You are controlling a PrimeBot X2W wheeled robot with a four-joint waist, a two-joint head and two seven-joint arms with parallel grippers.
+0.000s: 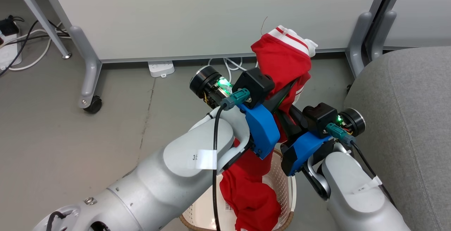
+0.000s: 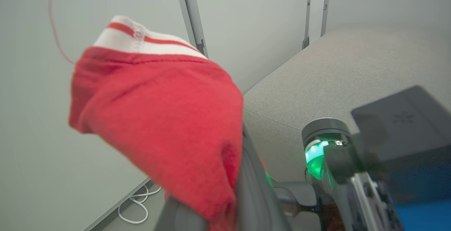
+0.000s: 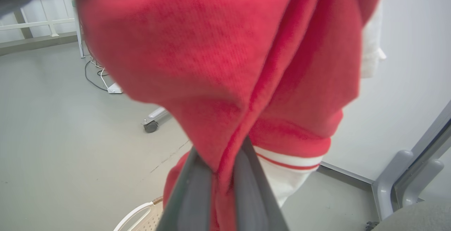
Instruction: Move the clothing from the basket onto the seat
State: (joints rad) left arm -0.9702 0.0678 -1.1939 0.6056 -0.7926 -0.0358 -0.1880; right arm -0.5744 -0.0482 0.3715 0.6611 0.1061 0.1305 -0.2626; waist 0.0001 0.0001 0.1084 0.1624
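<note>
Both arms hold a red garment [image 1: 282, 61] up over the basket [image 1: 284, 185], its white striped cuff at the top and a long red tail hanging back down into the basket; I cannot tell whether the red heap there is the same piece or a second one. The left gripper [image 1: 289, 85] is closed on a fold near the top, and in the right wrist view the right gripper [image 3: 221, 153] has its fingers pinched together with a band of red fabric between them. The grey sofa seat [image 1: 405, 118] lies just to the robot's right, with nothing on the part in view. The main risk is the trailing fabric. Swung sideways too low, it could catch the basket rim and tip or drag the basket. The two pinches sit close together on soft knit, so either could slip and drop the garment on the floor short of the seat. The tail could also snag the left arm's black cable [image 1: 215, 143].
</note>
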